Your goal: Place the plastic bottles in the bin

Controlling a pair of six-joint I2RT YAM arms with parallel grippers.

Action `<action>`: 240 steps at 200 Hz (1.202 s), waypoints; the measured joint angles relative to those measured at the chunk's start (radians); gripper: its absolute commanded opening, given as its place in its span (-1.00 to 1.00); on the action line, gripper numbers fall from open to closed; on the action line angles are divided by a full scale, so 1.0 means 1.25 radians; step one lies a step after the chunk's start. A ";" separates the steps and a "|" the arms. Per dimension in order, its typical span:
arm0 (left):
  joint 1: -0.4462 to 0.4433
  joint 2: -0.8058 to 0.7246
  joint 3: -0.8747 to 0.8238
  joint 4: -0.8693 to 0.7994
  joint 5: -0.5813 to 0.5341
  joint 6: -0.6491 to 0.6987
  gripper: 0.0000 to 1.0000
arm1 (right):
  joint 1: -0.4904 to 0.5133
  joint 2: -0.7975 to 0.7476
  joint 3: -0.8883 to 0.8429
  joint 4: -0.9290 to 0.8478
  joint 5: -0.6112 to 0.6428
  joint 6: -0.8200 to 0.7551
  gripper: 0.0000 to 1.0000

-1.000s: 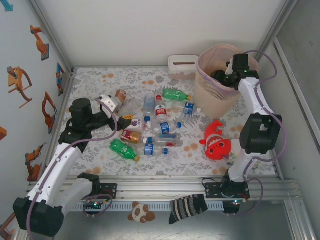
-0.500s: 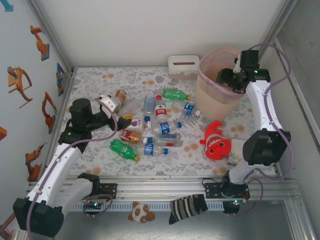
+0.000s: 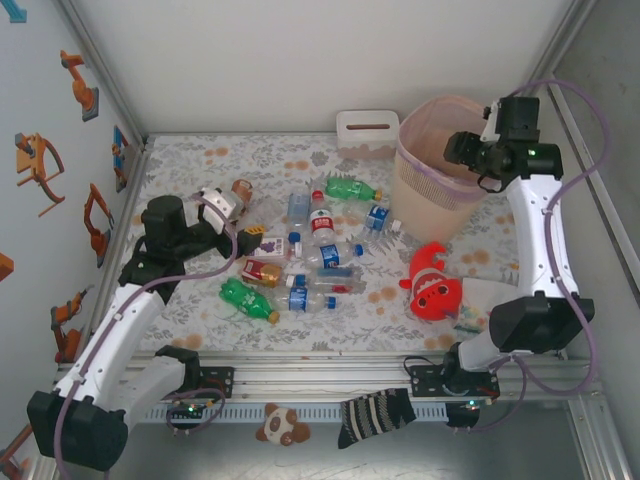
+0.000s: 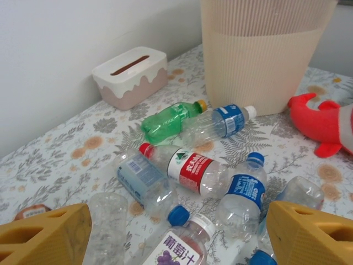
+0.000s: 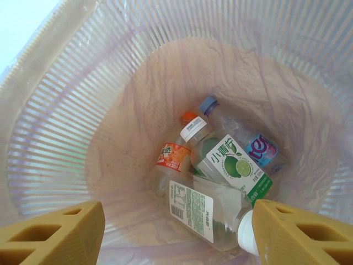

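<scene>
Tall pale pink-beige lattice plastic bin [image 3: 425, 195] stands far right on floral table [image 3: 180, 160], some plastic bottles already inside.
R gripper [image 3: 462, 150] hangs over bin mouth, fingers spread, nothing btwn them. L gripper [image 3: 252, 238] hovers high at left edge of loose bottle pile mid-table, fingers spread wide, pinching nothing. Red clownfish plush [image 3: 432, 285] lies near bin's front. White slotted tissue box [image 3: 367, 130] is just left of bin. Green plastic bottle [image 3: 352, 188] and clear blue-cap ones lie left of bin. Lime-label bottle [image 5: 229, 160] and others are at bin bottom.
</scene>
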 measured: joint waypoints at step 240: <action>0.071 0.770 0.568 -0.408 -0.409 -0.199 0.41 | 0.017 -0.247 -0.061 -0.014 -0.159 0.066 0.32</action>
